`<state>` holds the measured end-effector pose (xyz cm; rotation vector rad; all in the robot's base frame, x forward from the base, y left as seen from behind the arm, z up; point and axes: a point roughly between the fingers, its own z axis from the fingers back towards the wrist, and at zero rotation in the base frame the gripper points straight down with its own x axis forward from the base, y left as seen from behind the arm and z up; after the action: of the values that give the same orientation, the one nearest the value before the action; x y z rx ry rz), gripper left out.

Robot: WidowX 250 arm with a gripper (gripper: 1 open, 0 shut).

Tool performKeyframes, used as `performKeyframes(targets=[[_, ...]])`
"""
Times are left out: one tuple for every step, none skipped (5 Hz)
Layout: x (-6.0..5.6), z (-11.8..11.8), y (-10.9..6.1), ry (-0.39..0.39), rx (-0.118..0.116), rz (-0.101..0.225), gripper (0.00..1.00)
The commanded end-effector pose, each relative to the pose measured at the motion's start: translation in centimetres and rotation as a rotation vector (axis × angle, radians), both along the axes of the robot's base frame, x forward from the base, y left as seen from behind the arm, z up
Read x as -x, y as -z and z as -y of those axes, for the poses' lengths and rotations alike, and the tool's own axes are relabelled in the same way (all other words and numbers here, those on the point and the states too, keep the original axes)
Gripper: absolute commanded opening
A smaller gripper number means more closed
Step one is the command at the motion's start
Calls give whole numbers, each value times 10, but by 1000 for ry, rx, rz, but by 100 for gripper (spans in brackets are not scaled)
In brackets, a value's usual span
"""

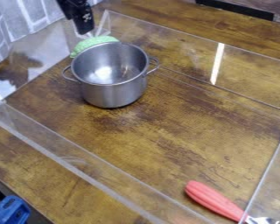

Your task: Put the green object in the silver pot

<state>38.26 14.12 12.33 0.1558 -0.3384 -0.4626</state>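
Hovering near the green object [95, 42]

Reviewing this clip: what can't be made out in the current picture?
- Gripper: small and blurred in the camera view, so its finger opening and any contact are unclear.
- Green object: its near side is hidden by the silver pot.
- Arm: cut off by the top edge.
- Red-handled tool: its far end is cut off by the bottom edge.
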Motion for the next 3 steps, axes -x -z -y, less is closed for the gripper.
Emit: performKeyframes(targets=[[-15,-28,-18,124,-23,82,100],[-14,-22,4,80,-21,94,0],[-19,-12,28,59,-19,104,100]])
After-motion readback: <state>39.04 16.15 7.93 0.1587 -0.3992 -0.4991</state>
